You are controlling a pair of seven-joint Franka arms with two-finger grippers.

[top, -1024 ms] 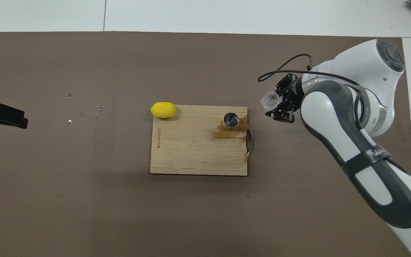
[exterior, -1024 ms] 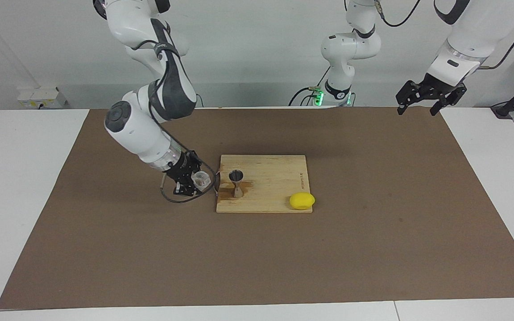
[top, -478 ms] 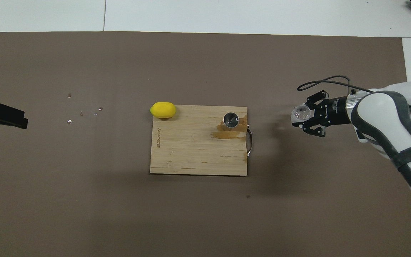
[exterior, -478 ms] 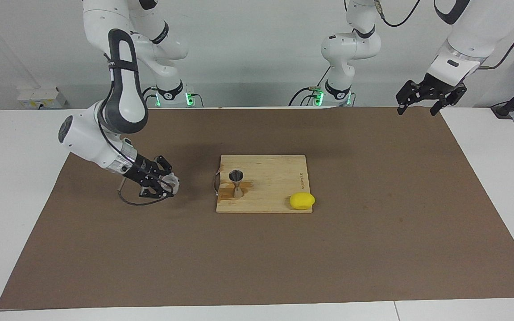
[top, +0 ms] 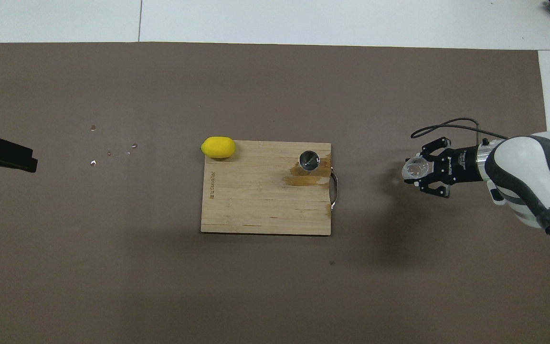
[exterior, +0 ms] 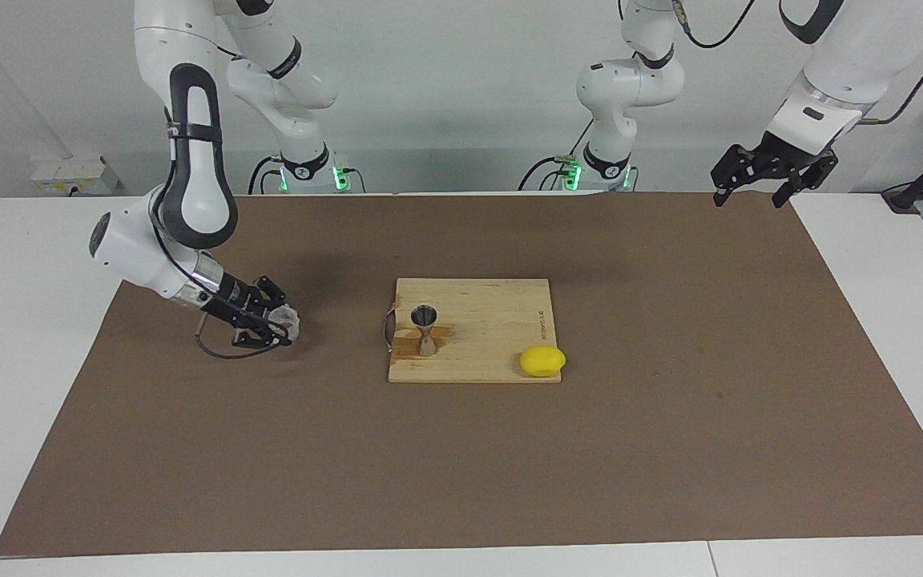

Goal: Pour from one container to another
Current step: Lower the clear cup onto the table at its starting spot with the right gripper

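The clear glass cup (exterior: 288, 323) is held in my right gripper (exterior: 279, 326), low over the brown mat, off the board toward the right arm's end of the table. I cannot tell if the cup touches the mat. It also shows in the overhead view (top: 415, 169), in the right gripper (top: 422, 171). The steel jigger (exterior: 425, 326) stands upright on the wooden cutting board (exterior: 493, 316), at the board's end toward the right arm, also in the overhead view (top: 309, 160). My left gripper (exterior: 751, 195) waits open and raised near its base.
A yellow lemon (exterior: 542, 361) lies at the board's corner farthest from the robots, toward the left arm's end. A brown wet stain (top: 306, 179) marks the board (top: 256, 205) beside the jigger. Small specks (top: 112, 150) lie on the mat toward the left arm's end.
My right gripper has carried the glass cup away from the jigger, toward the right arm's end of the table, and lowered it near the mat. The left arm has not moved.
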